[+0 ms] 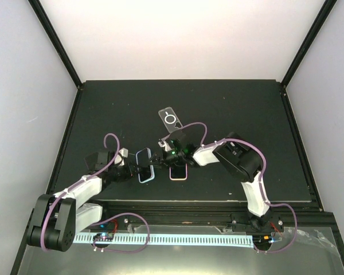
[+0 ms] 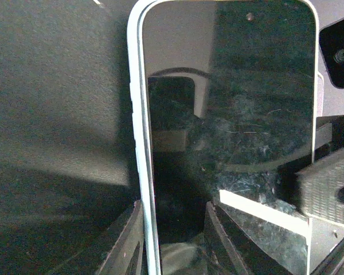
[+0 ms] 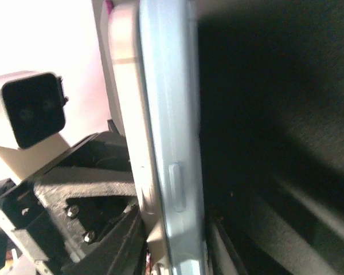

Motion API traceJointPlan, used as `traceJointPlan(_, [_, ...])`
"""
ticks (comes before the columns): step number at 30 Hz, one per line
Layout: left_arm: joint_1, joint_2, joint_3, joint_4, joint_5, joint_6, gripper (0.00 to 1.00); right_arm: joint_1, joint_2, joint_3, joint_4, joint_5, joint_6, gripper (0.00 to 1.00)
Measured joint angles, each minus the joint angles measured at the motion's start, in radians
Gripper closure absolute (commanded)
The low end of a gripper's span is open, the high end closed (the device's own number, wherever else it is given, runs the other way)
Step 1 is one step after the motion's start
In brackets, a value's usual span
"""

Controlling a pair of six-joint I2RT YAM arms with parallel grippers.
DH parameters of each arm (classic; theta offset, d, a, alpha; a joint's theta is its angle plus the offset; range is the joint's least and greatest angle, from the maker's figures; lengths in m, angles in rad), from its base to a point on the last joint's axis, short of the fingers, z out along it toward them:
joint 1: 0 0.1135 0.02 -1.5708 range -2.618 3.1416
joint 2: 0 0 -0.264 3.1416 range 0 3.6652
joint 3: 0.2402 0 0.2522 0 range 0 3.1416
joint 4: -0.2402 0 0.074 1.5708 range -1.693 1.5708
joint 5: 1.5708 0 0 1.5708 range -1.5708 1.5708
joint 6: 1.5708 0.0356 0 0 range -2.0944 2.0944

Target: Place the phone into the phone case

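Black tabletop (image 1: 235,109), walled in white, is seen from above. Near its front middle the phone (image 1: 144,167), pale-blue-rimmed and screen up, is pinched along one long edge by the left gripper (image 1: 134,170), one finger over the glass and one beneath. Its other side is closely flanked by the right gripper (image 1: 159,159); whether that one presses it cannot be told. The clear phone case (image 1: 170,119), marked with a white ring, lies apart, farther back. A pink-edged slab (image 1: 178,172) is seen just beside the phone.
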Motion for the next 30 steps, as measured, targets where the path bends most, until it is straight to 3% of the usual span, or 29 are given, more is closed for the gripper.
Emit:
traceJointPlan(3, [-0.002,0.004,-0.006,0.010,0.018,0.000,0.69,0.003,-0.025,-0.017,0.003,-0.005,0.010,0.63])
traceJointPlan(7, [-0.002,0.006,-0.006,0.029,0.029,0.000,0.69,0.003,-0.043,-0.019,0.002,-0.004,0.018,0.76])
traceJointPlan(13, [-0.002,0.025,-0.006,0.054,0.036,0.000,0.69,0.000,-0.043,-0.022,-0.005,-0.003,0.019,0.73])
traceJointPlan(17, [-0.002,0.025,-0.006,0.061,0.040,-0.001,0.69,0.000,-0.043,-0.021,-0.009,-0.002,0.011,0.89])
traceJointPlan(20, [-0.002,0.024,-0.006,0.060,0.038,0.000,0.65,0.000,-0.043,-0.017,-0.025,-0.002,-0.001,0.93])
traceJointPlan(23, [-0.002,0.024,-0.006,0.061,0.040,0.000,0.63,0.000,-0.047,-0.010,-0.058,0.005,-0.030,0.91])
traceJointPlan(27, [-0.002,0.024,-0.006,0.061,0.042,0.000,0.65,0.003,-0.061,0.013,-0.144,0.030,-0.077,0.72])
traceJointPlan(30, [-0.002,0.025,-0.006,0.061,0.042,0.000,0.65,0.007,-0.061,0.033,-0.185,0.040,-0.101,0.67])
